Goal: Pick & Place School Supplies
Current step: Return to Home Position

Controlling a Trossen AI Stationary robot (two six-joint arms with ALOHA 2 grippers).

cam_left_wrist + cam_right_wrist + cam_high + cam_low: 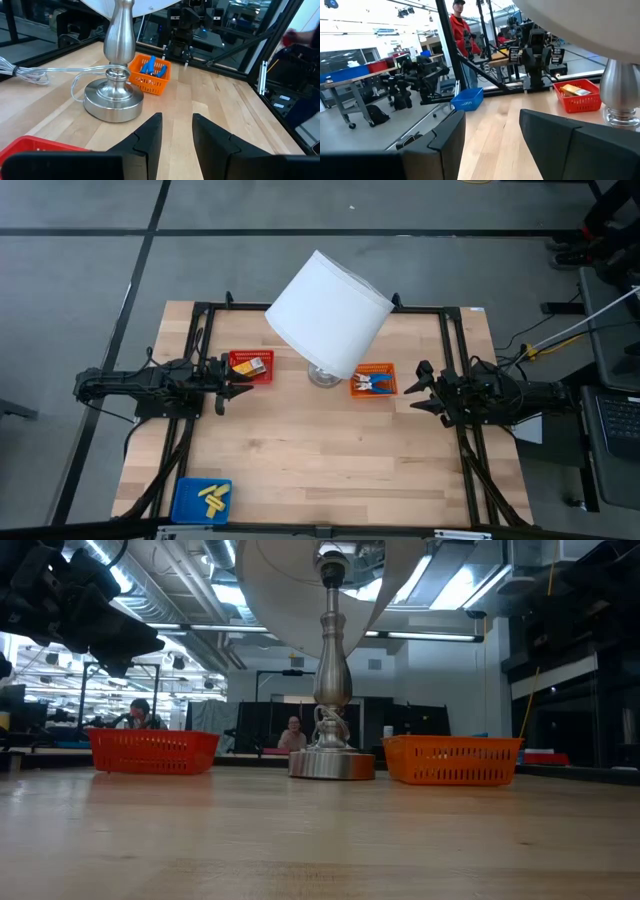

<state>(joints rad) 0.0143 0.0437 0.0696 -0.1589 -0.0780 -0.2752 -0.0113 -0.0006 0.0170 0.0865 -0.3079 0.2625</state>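
Observation:
Yellow-orange packets [256, 366] lie in a red mesh basket [238, 358]. Blue-handled tools [374, 382] lie in an orange mesh basket [360, 389], also seen in the left wrist view [148, 75]. Yellow sticks [211, 497] lie in a blue tray [185, 502] at the near left corner. My left gripper [240, 387] is mostly shut and hovers just near of the red basket [30, 145], raised off the table [80, 610]. My right gripper [415, 387] is open and sits just right of the orange basket. Its wrist view shows a packet [572, 90] in the red basket [580, 102].
A metal lamp stands between the baskets on its round base [322, 376], with a big tilted white shade [328, 313] over it. Its cord [30, 75] trails across the far side of the table. Bare wood [330, 450] spans the near half. A person in red [460, 30] stands beyond the table.

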